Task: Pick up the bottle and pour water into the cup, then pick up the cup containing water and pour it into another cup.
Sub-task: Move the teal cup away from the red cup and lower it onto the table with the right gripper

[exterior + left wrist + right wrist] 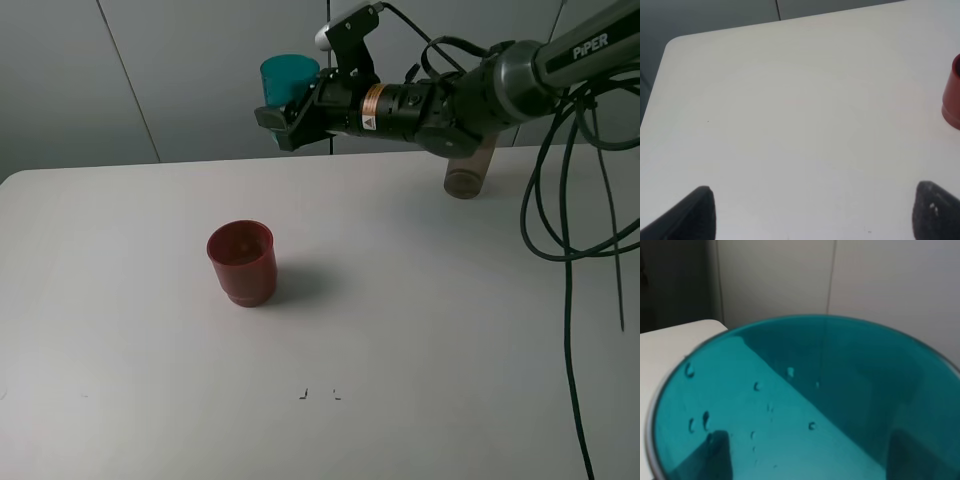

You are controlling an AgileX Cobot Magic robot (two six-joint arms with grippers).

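teal cup was up in the air, held by our right gripper high above the white table. its jaws were closed on the cup's sides, and the cup stood about upright. in the right wrist view we looked down into the cup and saw small drops on its inner wall (we could not tell how much water was inside).

the red cup stood on the table, lower and a bit to the left of the teal one, well apart from it. the bottle stood near the far edge of the table, partly hidden behind the right arm, and nothing held it.

our left gripper hung over bare table with its two fingertips spread wide and nothing between them. the red cup showed at the edge of that view.

we think the bottle step was over and we were in the second one, carrying the teal cup away from the red one after the pour. next, the teal cup had to come down over the red cup's mouth, then tip slowly so the water would not miss.
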